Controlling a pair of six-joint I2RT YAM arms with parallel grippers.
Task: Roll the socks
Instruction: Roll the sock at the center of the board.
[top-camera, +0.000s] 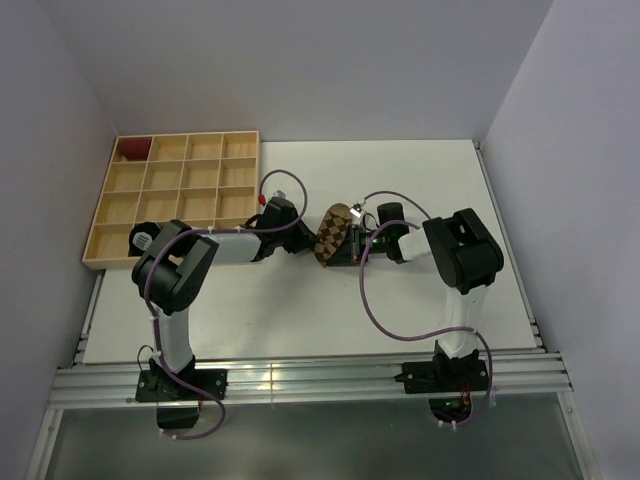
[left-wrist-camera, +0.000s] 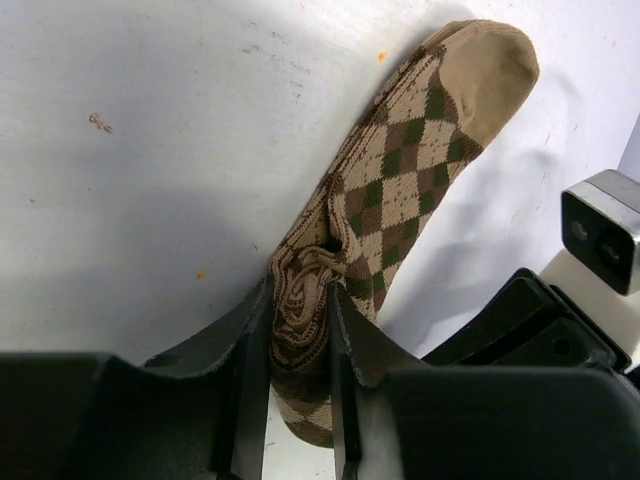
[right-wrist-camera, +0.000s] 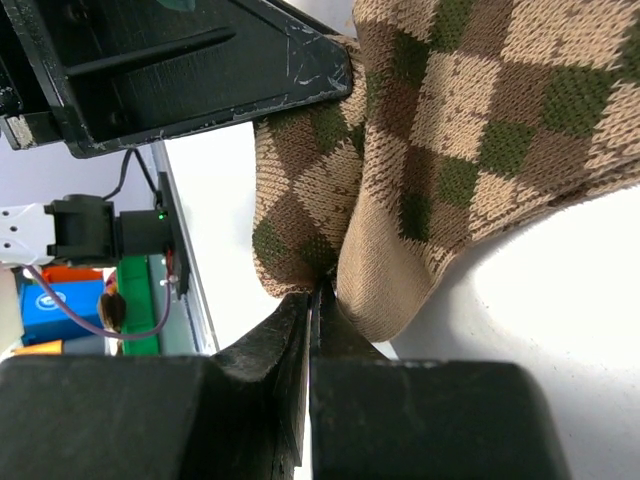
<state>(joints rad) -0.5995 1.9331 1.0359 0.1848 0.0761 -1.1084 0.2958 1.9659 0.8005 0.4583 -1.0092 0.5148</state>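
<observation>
Inside the left end effector (left-wrist-camera: 300, 295), the tan sock (left-wrist-camera: 400, 170) bunches, partly hidden.

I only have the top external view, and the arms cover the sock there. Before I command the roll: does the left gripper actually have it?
Observer: Yes. In the left wrist view the left gripper is clamped on a bunched end of the tan argyle sock.
Operator: And the right one?
Observer: The right gripper has its jaws shut, tips right at a fold of the sock. I can't tell whether fabric is caught.
Operator: Where's the toe?
Observer: The plain tan toe lies flat on the table, pointing away from the left gripper.
</observation>
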